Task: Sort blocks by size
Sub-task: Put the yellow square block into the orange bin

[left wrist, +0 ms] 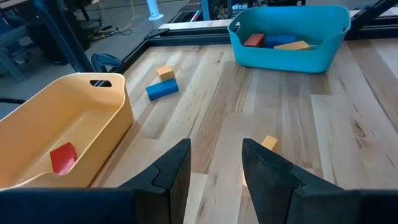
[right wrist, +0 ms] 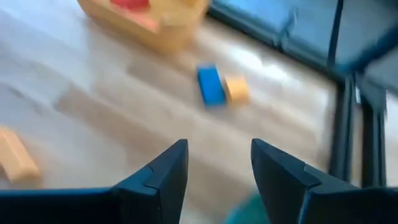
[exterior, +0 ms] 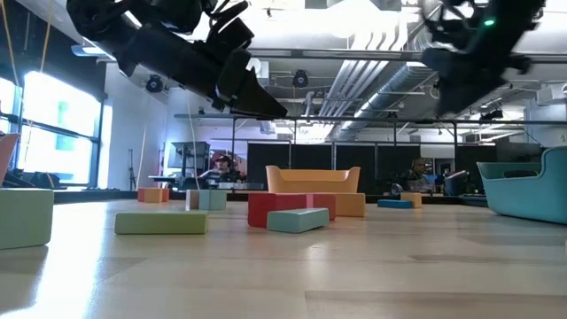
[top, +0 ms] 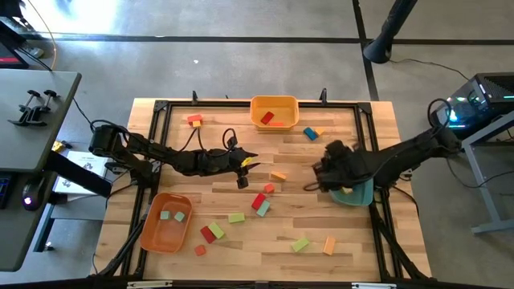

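Note:
Blocks lie scattered on the wooden table: a red bar, a teal one, green ones and an orange one near the middle. A blue block and an orange block lie side by side toward the far right. My left gripper hovers open over the table's middle, with nothing between its fingers; a small orange block lies just beyond one fingertip. My right gripper is open and empty, raised beside the teal tray.
The yellow tray at the far edge holds a red block. The orange tray at the near left holds two pale blocks. The teal tray holds red, blue and yellow blocks. A black frame edges the table.

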Robot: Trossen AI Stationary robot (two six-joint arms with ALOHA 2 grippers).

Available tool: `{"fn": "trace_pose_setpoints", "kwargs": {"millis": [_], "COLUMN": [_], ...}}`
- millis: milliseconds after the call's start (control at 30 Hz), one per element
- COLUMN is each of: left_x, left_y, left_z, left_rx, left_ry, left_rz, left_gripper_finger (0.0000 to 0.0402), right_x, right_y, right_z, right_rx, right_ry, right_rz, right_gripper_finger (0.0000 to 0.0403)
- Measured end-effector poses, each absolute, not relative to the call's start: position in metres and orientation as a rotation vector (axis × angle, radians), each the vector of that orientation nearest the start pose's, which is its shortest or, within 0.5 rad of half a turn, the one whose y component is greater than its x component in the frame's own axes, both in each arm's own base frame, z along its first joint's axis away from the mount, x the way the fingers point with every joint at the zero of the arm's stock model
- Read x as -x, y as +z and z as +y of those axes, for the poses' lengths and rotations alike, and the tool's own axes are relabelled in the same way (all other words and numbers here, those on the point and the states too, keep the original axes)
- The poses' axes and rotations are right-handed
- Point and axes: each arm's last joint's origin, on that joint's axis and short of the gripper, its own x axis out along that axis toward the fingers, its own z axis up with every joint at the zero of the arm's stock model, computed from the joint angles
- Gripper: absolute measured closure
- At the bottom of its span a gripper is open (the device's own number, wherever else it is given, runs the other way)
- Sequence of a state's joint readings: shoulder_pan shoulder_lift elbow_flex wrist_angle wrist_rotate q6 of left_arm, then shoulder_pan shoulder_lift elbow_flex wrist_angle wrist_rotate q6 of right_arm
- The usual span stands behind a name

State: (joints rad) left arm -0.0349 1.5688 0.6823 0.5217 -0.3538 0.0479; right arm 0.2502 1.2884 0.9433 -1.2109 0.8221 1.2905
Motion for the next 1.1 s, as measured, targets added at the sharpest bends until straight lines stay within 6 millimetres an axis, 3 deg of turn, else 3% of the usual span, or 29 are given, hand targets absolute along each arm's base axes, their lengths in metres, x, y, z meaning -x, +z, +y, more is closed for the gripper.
{"fn": "trace_pose_setpoints", "kwargs": {"millis": [133,267,467,600,833,1100], "left_x": [-0.310,-0.310,-0.310,-0.310,-0.309,-0.309], "left_y": [0.182,0.182,0.182,0.182,0.182,0.182], "left_z": [0.000,0.001,0.006,0.009,0.015,0.019], "left_rx": [-0.117,-0.116,-0.096,-0.094,-0.090,-0.093], "left_ry": [0.307,0.311,0.329,0.338,0.357,0.367], "left_rz": [0.368,0.368,0.366,0.366,0.368,0.369], "left_gripper_finger": [0.0273,0.0273,0.0273,0.0273,0.0273,0.0273], "right_x": [-0.215,-0.222,-0.211,-0.198,-0.177,-0.187], "right_y": [0.233,0.222,0.224,0.223,0.213,0.175], "right_z": [0.001,-0.038,-0.103,-0.137,-0.171,-0.187], "right_rx": [-0.197,-0.147,-0.137,-0.294,-0.511,-0.597], "right_ry": [-1.109,-1.123,-1.164,-1.045,-1.072,-0.958], "right_rz": [0.777,0.813,0.924,0.948,0.946,1.081], "right_gripper_finger": [0.0231,0.0231,0.0223,0.0191,0.0134,0.0130]}}
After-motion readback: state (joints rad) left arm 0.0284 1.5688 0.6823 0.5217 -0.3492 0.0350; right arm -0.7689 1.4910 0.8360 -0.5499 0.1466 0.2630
